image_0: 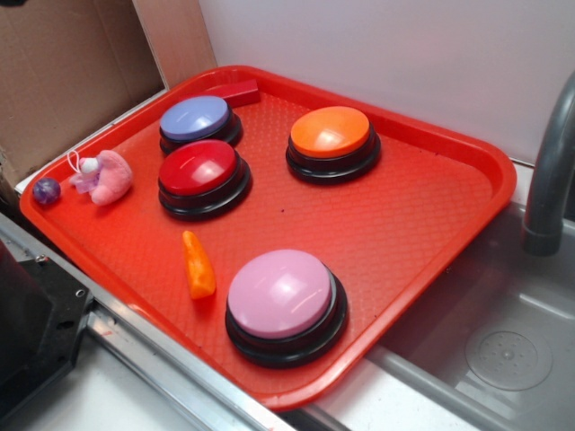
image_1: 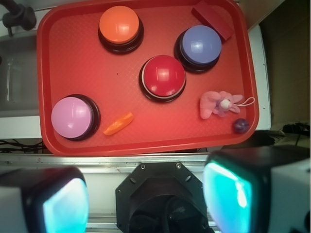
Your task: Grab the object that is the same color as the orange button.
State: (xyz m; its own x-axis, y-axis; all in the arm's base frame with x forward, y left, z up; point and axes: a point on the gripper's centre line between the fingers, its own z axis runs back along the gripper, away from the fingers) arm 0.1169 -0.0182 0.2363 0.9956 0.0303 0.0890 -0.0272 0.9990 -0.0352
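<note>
The object is a small glossy orange tapered toy. It lies on the red tray near its front edge, beside the pink-topped button. The orange button stands at the tray's far side, with a domed orange top on a black base. In the wrist view my gripper hangs high above the robot base, outside the tray's near edge, far from the object. It is open, its cyan-padded fingers wide apart with nothing between them. The exterior view does not show the gripper.
Also on the tray are a pink-topped button, a red-topped button, a blue-topped button, a pink plush toy, a small purple ball and a red block. A steel sink and grey faucet lie to the right.
</note>
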